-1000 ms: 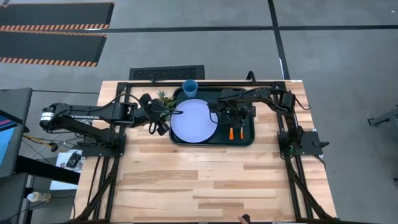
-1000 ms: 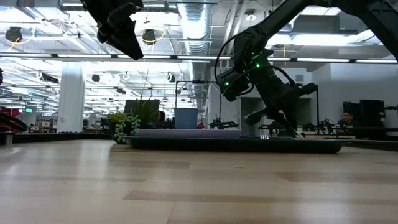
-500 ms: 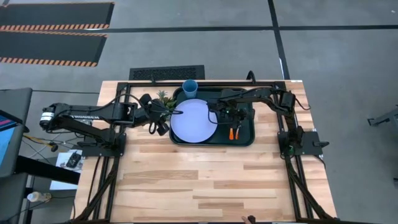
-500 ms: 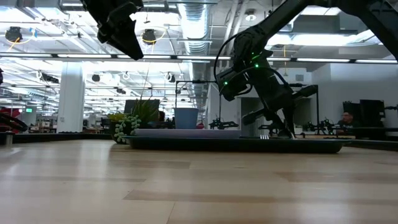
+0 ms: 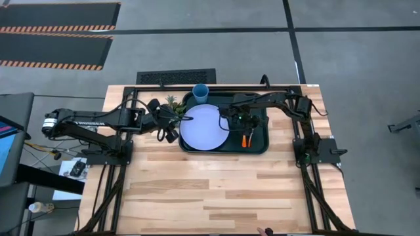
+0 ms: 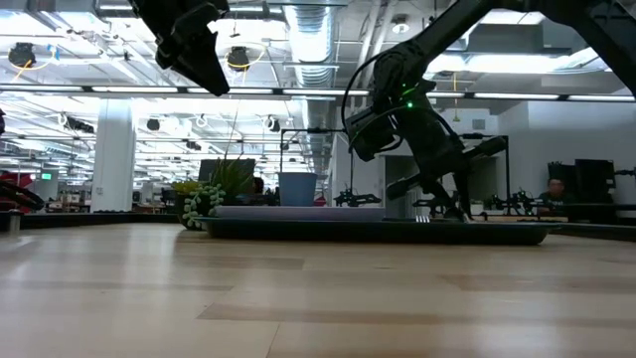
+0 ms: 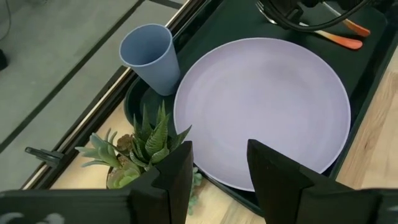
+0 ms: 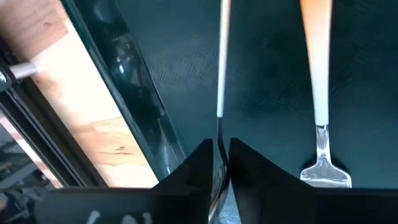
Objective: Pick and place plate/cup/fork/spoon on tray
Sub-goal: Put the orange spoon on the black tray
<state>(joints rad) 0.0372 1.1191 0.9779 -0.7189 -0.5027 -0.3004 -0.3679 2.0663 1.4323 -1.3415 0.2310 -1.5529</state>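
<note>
- The wooden tabletop carries the whole setup, with the tray near its far edge, between the two arm bases.
- The dark green-black tray lies flat, and all four pieces of tableware are inside its rim.
- The pale lavender plate fills the tray's left half, lying flat.
- The blue cup stands upright in the tray's far left corner, just beside the plate's far edge.
- A small green spiky plant ornament sits on the tabletop just outside the tray's left rim.
- The left claw hangs above the tabletop beside the tray's left rim, fingers apart and holding nothing.
- The right claw is low over the tray's right half, its fingers slightly open on either side of the bowl end of the spoon, whose handle slants across the tray floor.
- The fork lies flat on the tray floor just beside the spoon and roughly parallel to it, tines toward the claw, untouched.
</note>
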